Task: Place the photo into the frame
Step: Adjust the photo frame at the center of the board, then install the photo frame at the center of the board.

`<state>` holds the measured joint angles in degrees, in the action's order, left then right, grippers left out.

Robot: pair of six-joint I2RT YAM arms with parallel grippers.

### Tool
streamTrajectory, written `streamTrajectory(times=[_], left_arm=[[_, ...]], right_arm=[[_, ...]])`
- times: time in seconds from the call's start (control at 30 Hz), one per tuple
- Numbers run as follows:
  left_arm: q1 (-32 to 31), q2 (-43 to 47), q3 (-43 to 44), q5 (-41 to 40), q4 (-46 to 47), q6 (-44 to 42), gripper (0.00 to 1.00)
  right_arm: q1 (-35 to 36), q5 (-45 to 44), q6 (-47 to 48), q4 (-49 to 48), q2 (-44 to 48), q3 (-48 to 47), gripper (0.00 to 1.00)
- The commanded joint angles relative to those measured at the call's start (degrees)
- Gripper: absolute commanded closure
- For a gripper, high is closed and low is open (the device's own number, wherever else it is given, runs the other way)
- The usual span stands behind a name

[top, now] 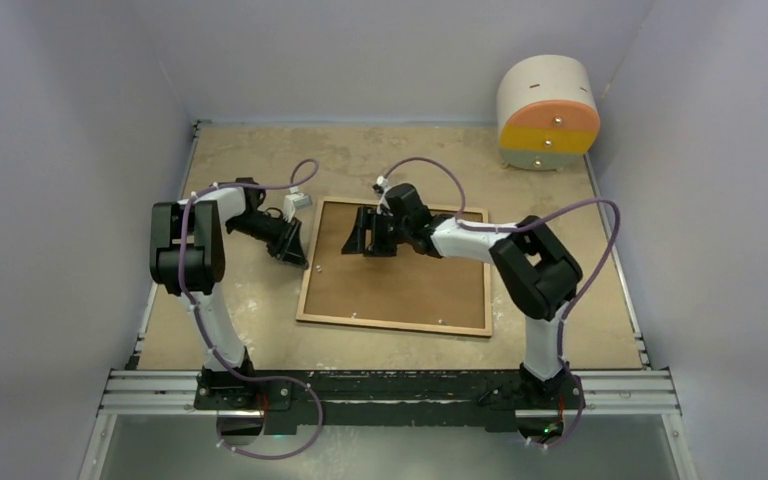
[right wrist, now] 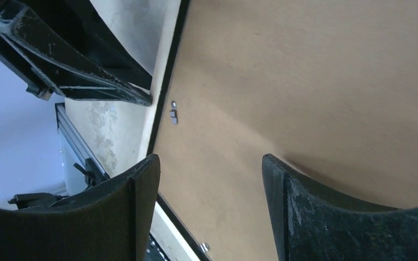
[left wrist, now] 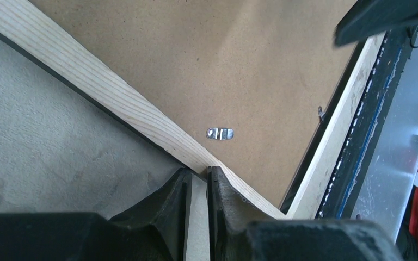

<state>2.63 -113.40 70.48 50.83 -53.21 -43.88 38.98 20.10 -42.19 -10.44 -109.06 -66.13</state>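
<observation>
The frame (top: 395,322) lies back up on the table, its light wood rails around a brown backing board (top: 400,285). The photo is not in view. My left gripper (top: 298,258) is at the frame's left rail about midway along, shut on the wood rail (left wrist: 103,89); a strip of it shows between the fingers (left wrist: 226,201). My right gripper (top: 365,240) is open and empty just above the board's far left part (right wrist: 305,81). A metal turn clip (left wrist: 220,133) sits on the board by the left rail.
A rounded white cabinet with orange, yellow and green drawers (top: 548,112) stands at the back right. The aluminium base rail (top: 390,385) runs along the near edge. White walls close in the table on three sides.
</observation>
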Motion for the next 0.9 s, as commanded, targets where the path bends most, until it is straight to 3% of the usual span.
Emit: streamTrajectory(times=[0.0,0.87], left_arm=[[-0.3,-0.4,-1.7,0.1,4.1,-0.1,0.84],[-0.2,1.1,-3.0,-1.2,6.0,1.3,0.87]], right_arm=[[2.6,4.7,-3.7,-6.3,-4.0,-5.1,0.31],[9.1,6.9,-8.5,-8.5,-15.3,-12.4,0.37]])
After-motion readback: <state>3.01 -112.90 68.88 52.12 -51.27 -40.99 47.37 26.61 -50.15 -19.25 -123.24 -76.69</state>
